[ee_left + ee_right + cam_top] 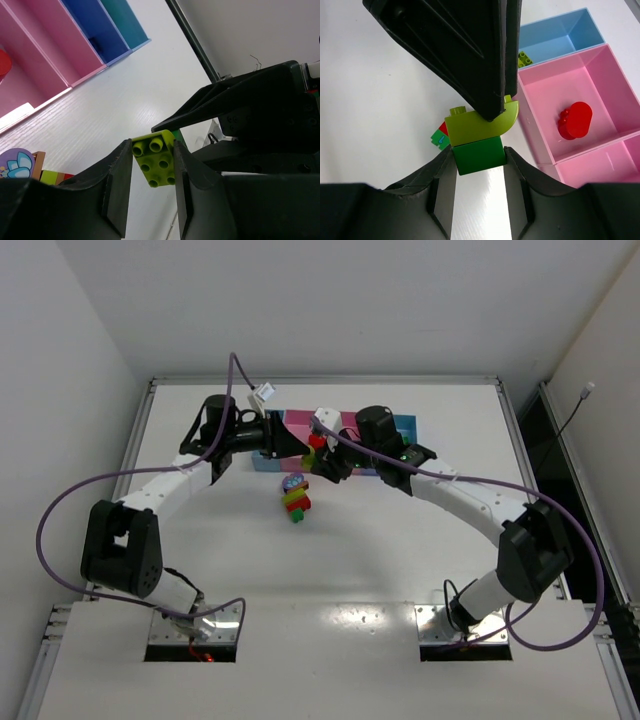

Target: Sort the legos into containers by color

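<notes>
A lime-green studded plastic brick point(156, 162) is being clamped between the two fingers of the left end effector point(152, 150), whose jaws are narrowed to the brick's width. A dark green square plastic brick point(479, 156), joined to the lime one, is being pinched at its sides by the right end effector point(480, 158), with those jaws likewise shut down onto it. The joined pair is being held by both arms at once, just in front of the row of joined shallow plastic bins point(405, 426) and above the white desk point(400, 560).

A red rounded plastic piece point(575, 120) is lying in a pink bin point(600, 85) of the row. A small lime-green brick point(524, 59) is lying in the light blue end bin point(560, 35) beside it.

A small pile of loose red, yellow and green bricks point(295, 500) is lying on the desk near the row, on the arms' side. A round purple piece point(15, 162) is sitting at that pile.
</notes>
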You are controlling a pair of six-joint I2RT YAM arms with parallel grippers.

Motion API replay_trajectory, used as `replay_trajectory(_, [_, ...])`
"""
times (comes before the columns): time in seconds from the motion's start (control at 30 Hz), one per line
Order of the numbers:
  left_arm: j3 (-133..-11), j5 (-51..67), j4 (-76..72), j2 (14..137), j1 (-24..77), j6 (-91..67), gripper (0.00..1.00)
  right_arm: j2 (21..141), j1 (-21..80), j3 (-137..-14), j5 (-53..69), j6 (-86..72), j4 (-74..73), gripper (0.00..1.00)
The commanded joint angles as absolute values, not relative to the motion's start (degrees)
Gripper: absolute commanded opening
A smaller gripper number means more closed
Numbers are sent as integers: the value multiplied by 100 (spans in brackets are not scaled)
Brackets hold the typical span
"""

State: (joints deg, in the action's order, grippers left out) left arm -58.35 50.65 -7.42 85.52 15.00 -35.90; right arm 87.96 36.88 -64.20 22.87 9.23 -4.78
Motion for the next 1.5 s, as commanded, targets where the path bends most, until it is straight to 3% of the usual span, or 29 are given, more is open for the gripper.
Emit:
replay_trajectory(0.0, [-5924, 5441, -958, 8456, 1652, -3630, 0, 8807, 3718, -6618, 2145, 940, -62, 0])
replay_trajectory(0.63, [-5668, 4931, -194, 7840, 554, -3060, 0, 7427, 3481, -5502, 1548, 1107, -272, 0])
replay_trajectory(0.83, [-6616, 3299, 1166, 8279, 554, -1856, 0, 7304, 3104, -5212, 967, 1160, -272, 0])
replay_trajectory(1.0, [-7074, 1548, 1327, 8699, 782, -1512, 0, 7304, 2883, -5264, 704, 1160, -588, 0])
replay_trajectory(1.47, [-7980, 1248, 1327, 10063, 1072, -1274, 0, 7822, 1996, -5757, 755, 571, -958, 0])
